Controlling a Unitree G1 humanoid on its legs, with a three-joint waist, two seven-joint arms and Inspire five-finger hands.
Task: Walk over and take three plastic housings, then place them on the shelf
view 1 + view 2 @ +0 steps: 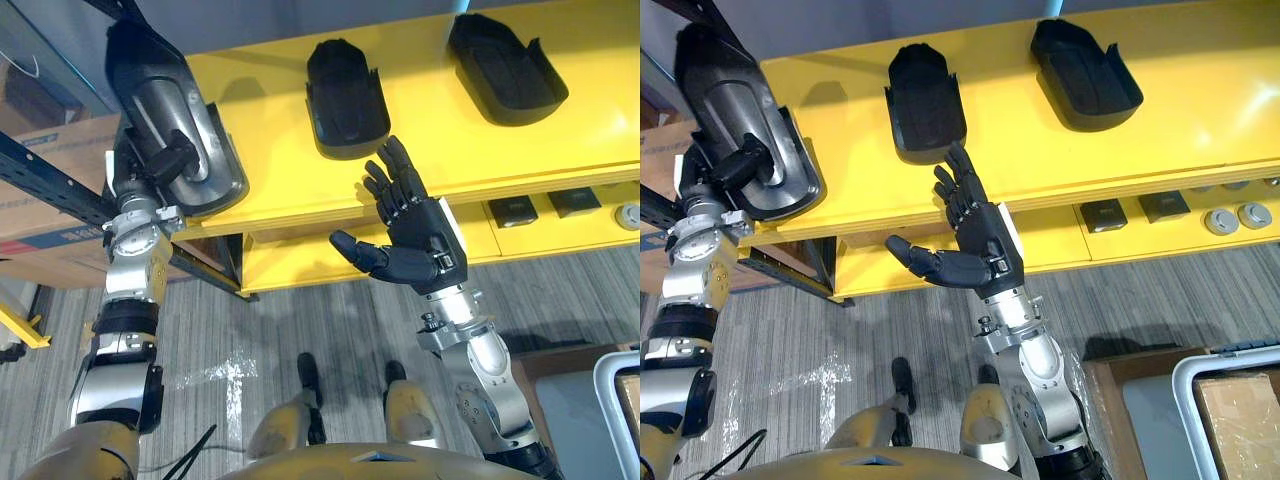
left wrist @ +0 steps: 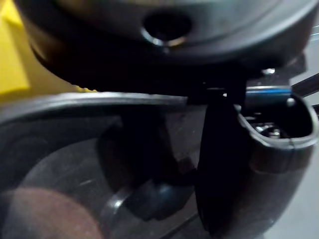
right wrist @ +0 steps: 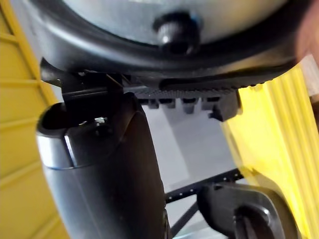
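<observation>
- Left hand point(image 1: 158, 160) pinches a glossy dark-grey plastic housing point(image 1: 175, 105) at the yellow shelf's point(image 1: 270, 130) left end; two black housings point(image 1: 345, 95) already lie there.
- Right hand point(image 1: 418, 235) hangs open-fingered.
- Next, likely: settle it, release.

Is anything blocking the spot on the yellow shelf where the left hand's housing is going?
Nothing visible. The left hand grips the housing at the left end of the yellow shelf; the shelf top beside it is bare, and the two other housings lie further right.
</observation>
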